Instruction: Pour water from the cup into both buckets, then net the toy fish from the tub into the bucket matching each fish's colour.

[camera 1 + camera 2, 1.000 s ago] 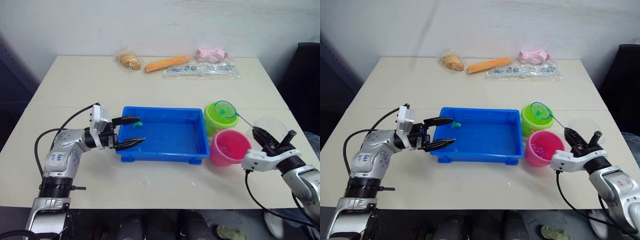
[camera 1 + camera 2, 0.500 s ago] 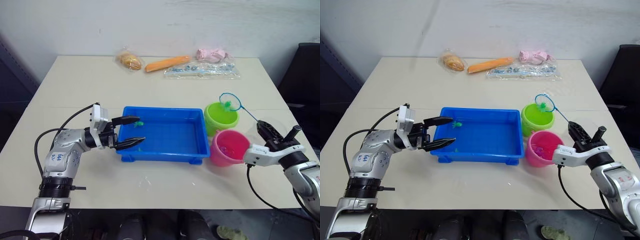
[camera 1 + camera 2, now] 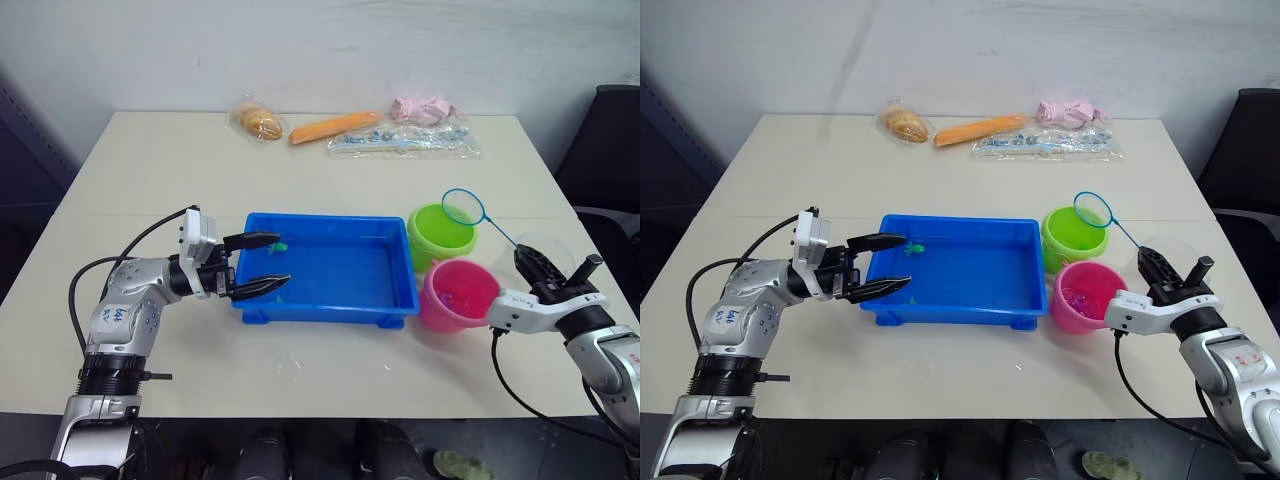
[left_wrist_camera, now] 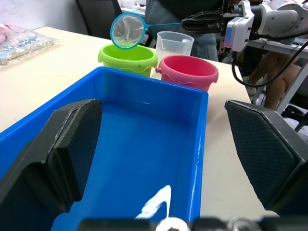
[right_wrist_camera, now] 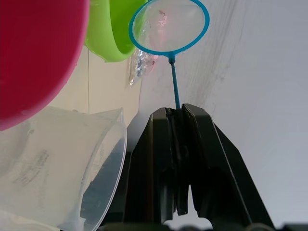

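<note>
Netting is the step in hand, judging from how the things lie. On the left, the left gripper [image 3: 255, 264] sits at the left end of the shallow bright blue plastic tub [image 3: 330, 270], its two black fingers spread apart over the rim and grasping nothing. Inside the tub, near its back left corner and just beside the upper finger, lies one tiny green toy fish [image 3: 281, 244]; I cannot tell if more fish are left in the water.

To the right of the tub stand the two small round plastic buckets, touching or almost touching each other: the lime green bucket [image 3: 441, 236] behind and the pink bucket [image 3: 457, 294] in front. Some small purple pieces are visible inside the pink one. The small round net with a blue rim and clear mesh [image 3: 463, 207] hangs above the far edge of the green bucket, and its mesh looks nearly empty, so the catch seems to be delivered already. Its thin blue stick runs down to the right gripper [image 3: 533, 268], which is clenched on the end of the stick. The clear plastic cup with a pouring lip [image 4: 174, 43] stands behind the pink bucket, close to this gripper.

The next move probably calls for carrying the net leftwards across the whole tub, then dipping it under the green fish without knocking the buckets.
</note>
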